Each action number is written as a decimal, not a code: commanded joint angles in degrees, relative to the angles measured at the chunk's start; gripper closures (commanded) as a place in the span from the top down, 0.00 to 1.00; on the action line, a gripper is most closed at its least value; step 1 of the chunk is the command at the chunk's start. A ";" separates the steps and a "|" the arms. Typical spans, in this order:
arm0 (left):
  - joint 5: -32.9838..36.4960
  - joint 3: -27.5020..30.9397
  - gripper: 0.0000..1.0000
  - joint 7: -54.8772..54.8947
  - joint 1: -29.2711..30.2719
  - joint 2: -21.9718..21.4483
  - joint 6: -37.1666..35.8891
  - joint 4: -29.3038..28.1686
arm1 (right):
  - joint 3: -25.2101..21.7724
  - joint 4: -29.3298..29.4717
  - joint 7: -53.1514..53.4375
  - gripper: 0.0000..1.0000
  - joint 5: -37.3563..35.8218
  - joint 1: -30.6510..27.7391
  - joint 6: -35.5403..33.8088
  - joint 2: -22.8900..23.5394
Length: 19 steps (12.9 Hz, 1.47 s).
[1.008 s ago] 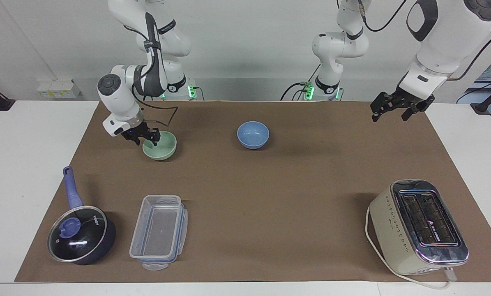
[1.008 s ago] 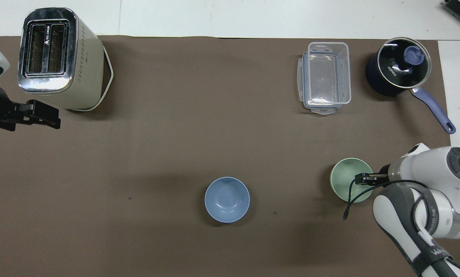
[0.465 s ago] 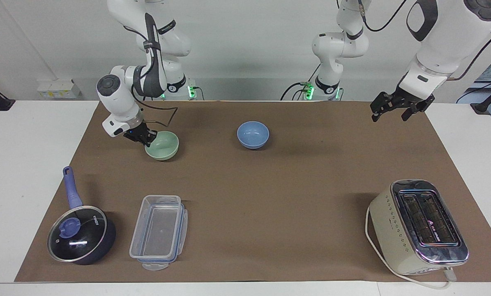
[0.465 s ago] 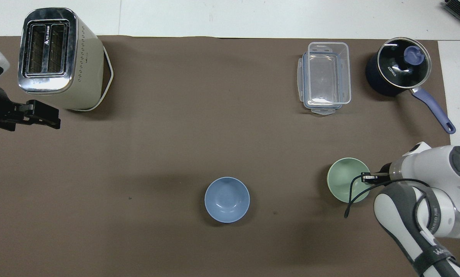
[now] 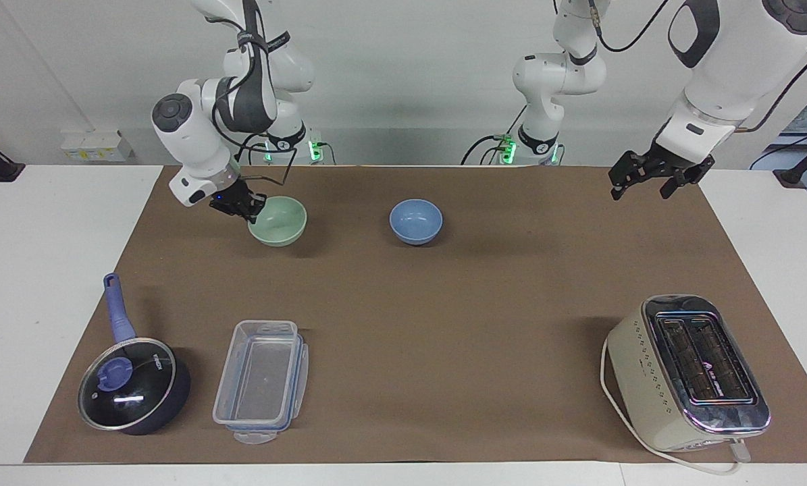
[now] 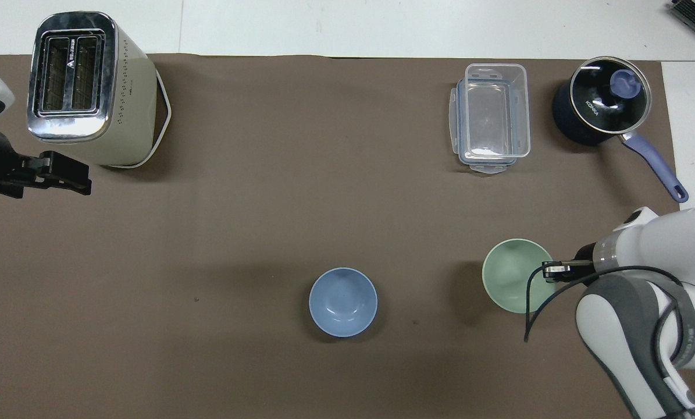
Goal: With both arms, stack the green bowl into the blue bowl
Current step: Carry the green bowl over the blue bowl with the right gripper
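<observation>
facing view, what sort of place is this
Probably a robotics lab staged as a kitchen: two white jointed robot arms at a table with a brown paper mat, beside a cream metal toaster.

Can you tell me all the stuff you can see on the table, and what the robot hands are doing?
Small round pale mint-green bowl: one, green, lifted off the brown mat, toward the right arm's end.
Small round light blue bowl: one, blue, on the mat near the middle.
Clear plastic food box: one, see-through, farther from the robots than the green bowl.
Dark saucepan with glass lid and blue handle: one, beside the box.
Cream and chrome toaster: one, toward the left arm's end.
Brown mat: one, covers the table.
Right gripper: shut on the green bowl's rim.
Left gripper: open, waiting over the mat's edge.
</observation>
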 commanded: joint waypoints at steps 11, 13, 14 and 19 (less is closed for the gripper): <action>0.42 -0.38 1.00 0.33 0.62 0.54 -1.28 1.32 | 0.64 3.53 28.59 0.00 3.52 31.53 8.95 5.34; 0.42 -0.38 1.00 0.33 0.62 0.54 -1.28 1.32 | 0.64 3.53 29.83 0.00 3.52 32.68 10.56 7.36; 0.42 -0.38 1.00 0.33 0.62 0.54 -1.28 1.32 | 0.64 3.44 30.36 0.00 3.69 33.38 11.34 8.24; 0.42 -0.38 1.00 0.33 0.62 0.54 -1.28 1.32 | 0.64 3.18 30.71 0.00 4.48 34.97 13.99 11.32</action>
